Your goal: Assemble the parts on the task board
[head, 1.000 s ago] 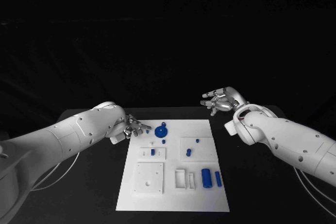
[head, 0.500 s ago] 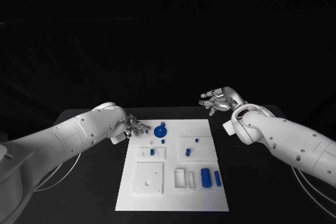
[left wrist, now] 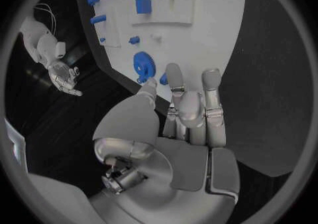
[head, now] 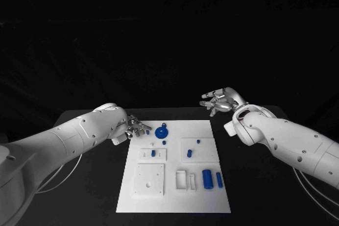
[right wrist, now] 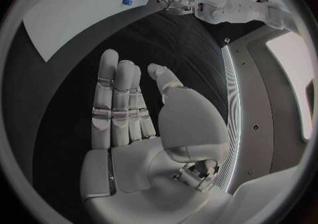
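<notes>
**Both hands empty at the far end of the task board**

The white task board (head: 177, 167) lies lengthwise in the middle of the black surface (head: 261, 187). The left hand (head: 135, 129) sits at the board's far left corner, its fingers (left wrist: 211, 88) extended and apart, holding nothing. From the left wrist view the fingertips reach over the board's edge, just beside a blue ring-shaped part (left wrist: 143, 65); whether they touch it cannot be told. In the head view that same part (head: 162, 133) lies near the far edge, close to the left hand.

The right hand (head: 220, 101) is raised beyond the board's far right corner, well apart from the parts. Its fingers (right wrist: 113, 102) are straight and side by side with the thumb set off, and the palm is empty.

Nearer the robot, two blue cylinders (head: 207, 179) lie at the board's right side, next to white rectangular blocks (head: 186, 181). A few small blue pieces (head: 189, 152) mark the middle of the board; they are too small to make out their shape. A white square plate (head: 150, 179) sits on the near left part.
</notes>
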### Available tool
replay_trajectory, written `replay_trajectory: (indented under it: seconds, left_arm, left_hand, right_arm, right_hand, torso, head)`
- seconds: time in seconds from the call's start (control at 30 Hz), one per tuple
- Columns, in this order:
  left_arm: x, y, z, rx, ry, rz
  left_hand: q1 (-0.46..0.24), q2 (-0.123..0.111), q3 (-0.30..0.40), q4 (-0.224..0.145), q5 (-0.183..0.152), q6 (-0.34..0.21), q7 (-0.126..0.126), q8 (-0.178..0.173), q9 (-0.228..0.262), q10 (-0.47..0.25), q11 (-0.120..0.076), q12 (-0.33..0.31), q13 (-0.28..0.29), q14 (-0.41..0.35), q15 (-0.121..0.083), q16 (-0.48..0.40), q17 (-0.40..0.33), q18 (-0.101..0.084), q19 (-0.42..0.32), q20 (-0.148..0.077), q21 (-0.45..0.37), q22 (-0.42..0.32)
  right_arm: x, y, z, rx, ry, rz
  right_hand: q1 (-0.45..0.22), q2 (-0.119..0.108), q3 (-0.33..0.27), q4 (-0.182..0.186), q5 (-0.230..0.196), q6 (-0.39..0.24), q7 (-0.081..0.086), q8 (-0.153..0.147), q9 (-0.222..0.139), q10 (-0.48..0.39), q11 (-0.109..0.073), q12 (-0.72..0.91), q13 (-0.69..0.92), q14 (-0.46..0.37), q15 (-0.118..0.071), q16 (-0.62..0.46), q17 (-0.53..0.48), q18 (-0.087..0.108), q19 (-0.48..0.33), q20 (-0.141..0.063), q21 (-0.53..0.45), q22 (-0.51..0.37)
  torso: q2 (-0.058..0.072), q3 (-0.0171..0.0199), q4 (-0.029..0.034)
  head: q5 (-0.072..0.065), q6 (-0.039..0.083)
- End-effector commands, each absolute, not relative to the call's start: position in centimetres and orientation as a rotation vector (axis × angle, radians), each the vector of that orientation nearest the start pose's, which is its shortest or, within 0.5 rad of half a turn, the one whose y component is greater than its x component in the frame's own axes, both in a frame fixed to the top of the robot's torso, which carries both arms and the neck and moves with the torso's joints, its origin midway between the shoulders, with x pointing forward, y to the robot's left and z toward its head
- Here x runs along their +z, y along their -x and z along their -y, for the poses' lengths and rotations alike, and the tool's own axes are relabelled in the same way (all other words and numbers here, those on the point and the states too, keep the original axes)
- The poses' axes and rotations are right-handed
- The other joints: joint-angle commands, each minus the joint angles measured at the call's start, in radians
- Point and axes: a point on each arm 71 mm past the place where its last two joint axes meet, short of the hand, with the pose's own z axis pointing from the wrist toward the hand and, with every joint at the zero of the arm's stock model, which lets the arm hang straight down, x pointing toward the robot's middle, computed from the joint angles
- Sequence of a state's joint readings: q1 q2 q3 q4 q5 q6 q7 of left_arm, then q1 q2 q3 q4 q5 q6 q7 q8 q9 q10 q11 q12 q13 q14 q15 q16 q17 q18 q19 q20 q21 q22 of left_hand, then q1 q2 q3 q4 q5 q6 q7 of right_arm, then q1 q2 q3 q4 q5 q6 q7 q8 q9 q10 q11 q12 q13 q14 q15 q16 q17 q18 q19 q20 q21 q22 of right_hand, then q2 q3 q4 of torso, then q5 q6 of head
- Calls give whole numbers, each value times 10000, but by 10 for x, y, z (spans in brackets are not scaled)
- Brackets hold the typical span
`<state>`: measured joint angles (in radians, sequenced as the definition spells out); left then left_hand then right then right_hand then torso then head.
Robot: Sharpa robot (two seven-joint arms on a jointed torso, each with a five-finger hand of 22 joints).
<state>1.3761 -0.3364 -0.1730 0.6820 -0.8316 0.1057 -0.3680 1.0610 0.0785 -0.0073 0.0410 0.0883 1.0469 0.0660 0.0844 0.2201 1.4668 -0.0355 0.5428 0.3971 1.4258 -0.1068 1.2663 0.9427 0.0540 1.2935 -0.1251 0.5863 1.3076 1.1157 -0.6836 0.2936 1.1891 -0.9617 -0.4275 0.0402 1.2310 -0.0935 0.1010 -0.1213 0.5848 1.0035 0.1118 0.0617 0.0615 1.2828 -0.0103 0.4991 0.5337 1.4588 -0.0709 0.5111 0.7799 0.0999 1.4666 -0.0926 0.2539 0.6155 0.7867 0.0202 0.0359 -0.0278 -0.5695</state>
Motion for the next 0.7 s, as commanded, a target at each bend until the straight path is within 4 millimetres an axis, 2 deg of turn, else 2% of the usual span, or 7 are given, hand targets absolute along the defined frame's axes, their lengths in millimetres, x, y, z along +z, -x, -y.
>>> replay_trajectory:
  seconds: [0.03, 0.3, 0.5, 0.7]
  left_arm:
    - [-190, -617, -199, -3664, 4948, -21337]
    - [-194, -617, -198, -3680, 5031, -21390]
    - [-195, -618, -198, -3692, 5054, -21399]
    - [-195, -618, -199, -3758, 5157, -21386]
  left_hand:
    - [32, 116, 12, -92, 39, 45, 37, -69, -21, 21, 33, 55, -10, 17, 52, 72, 24, 147, 57, 55, 89, 202]
    - [84, 145, -2, -191, 35, 61, 33, -74, -30, 27, 33, 52, -16, 21, 50, 91, 34, 147, 61, 54, 104, 203]
    - [175, 210, 32, -268, 41, 82, 30, -72, -35, 32, 32, 50, -20, 21, 52, 96, 34, 147, 55, 57, 103, 203]
    - [512, 446, 182, -409, 53, 133, 23, -73, -50, 53, 35, 52, -23, 32, 60, 122, 54, 155, 57, 72, 132, 210]
  right_arm:
    - [-134, -565, 243, 8980, -5427, -13742]
    - [-134, -565, 242, 9003, -5413, -13752]
    - [-134, -565, 241, 9005, -5412, -13752]
    - [-134, -565, 241, 9004, -5415, -13757]
  right_hand:
    - [90, 37, -30, 9, 61, -47, 6, -6, -1, -76, 18, -14, -14, -33, 26, -39, -12, -38, 348, 60, -29, -9]
    - [90, 37, -30, 9, 61, -47, 6, -6, -1, -76, 18, -14, -14, -33, 26, -39, -12, -38, 348, 60, -29, -9]
    - [90, 37, -30, 9, 61, -47, 6, -6, -1, -76, 18, -14, -14, -33, 26, -39, -12, -38, 348, 60, -29, -9]
    - [90, 37, -30, 9, 61, -47, 6, -6, -1, -76, 18, -14, -14, -33, 26, -39, -12, -38, 348, 60, -29, -9]
  torso:
    - [1, 6, -2]
    - [-2, 1, 7]
    - [-5, 11, 7]
    - [-7, 2, 19]
  head:
    - [-11, 17]
    - [-33, -6]
    - [-45, -5]
    - [-61, -3]
